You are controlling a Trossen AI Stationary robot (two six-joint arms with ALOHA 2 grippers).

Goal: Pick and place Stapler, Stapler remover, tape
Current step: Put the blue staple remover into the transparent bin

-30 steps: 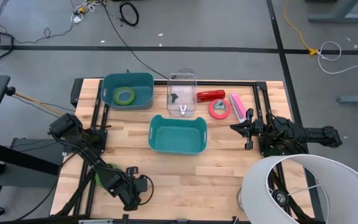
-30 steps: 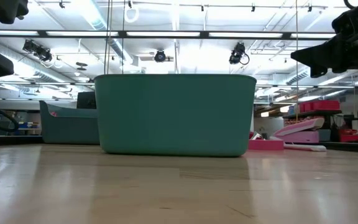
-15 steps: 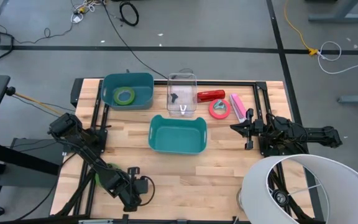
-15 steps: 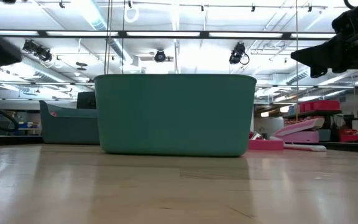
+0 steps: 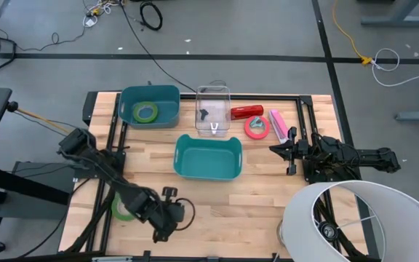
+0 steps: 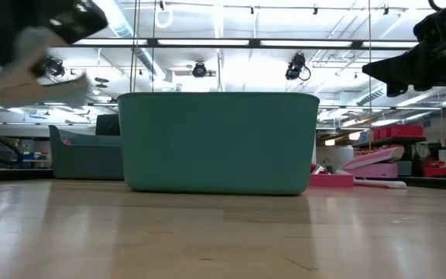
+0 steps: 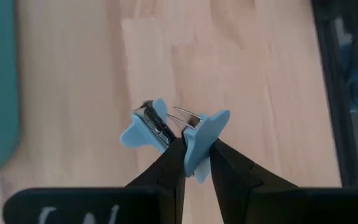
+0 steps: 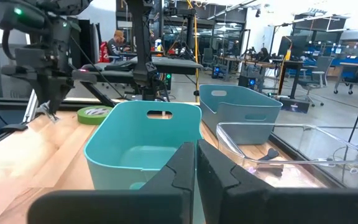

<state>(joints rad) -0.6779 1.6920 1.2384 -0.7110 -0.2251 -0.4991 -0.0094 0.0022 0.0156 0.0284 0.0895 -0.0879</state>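
Left end effector [image 7: 196,155] clamped on a light-blue staple remover [image 7: 176,132], raised above the bare wood near the front edge of the surface [image 5: 268,196]. Right end effector [image 8: 196,163] closed on nothing, parked at the right side. 1 green tape roll [image 5: 124,207] beside the left arm, 1 green roll [image 5: 145,112] in the grey-blue bin [image 5: 149,92], 1 pinkish-red roll [image 5: 257,127] near the pink stapler [image 5: 278,124].

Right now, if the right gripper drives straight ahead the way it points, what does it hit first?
Probably the teal bin: the shut right gripper aims at its near rim, with nothing visible between. The clear container sits off to one side. Depth is uncertain.
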